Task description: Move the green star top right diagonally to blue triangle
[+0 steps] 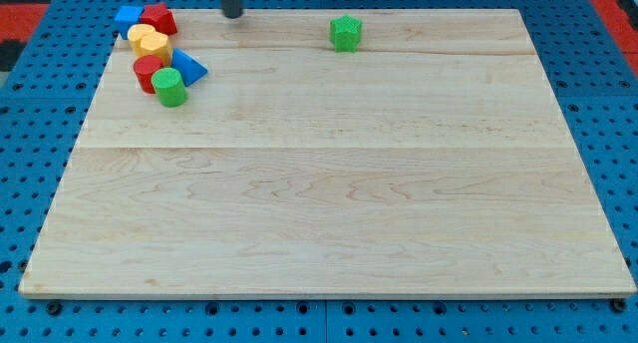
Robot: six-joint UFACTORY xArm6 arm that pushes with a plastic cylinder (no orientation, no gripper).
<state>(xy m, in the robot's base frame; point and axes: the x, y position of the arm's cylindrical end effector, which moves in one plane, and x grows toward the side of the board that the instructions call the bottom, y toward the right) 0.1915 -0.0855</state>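
**Still lining up: tip not yet behind the star**

Right now the green star (pixel 345 32) sits alone near the top edge of the table (pixel 329 233), a little right of centre, well apart from everything else. The blue triangle (pixel 188 68) lies far off at the star's 8 o'clock, on the right side of the cluster in the top-left corner: blue block (pixel 127 17), red block (pixel 159 19), yellow blocks (pixel 148 40), red cylinder (pixel 148 73) and green cylinder (pixel 169 87), all packed close.

My tip (pixel 231 15) stands at the table's top edge, between cluster and star, touching neither. The star is at its 3 o'clock. There are no jaws on this rig, only the rod, so nothing spreads or pinches.

By my judgement the approach step is in hand; no push has begun. The goal spot is at the triangle's 1 to 2 o'clock, so the star must travel toward 9 o'clock and slightly down. That calls for my tip to circle round to the star's 3 o'clock side first, then push leftward, stopping short of the red block.
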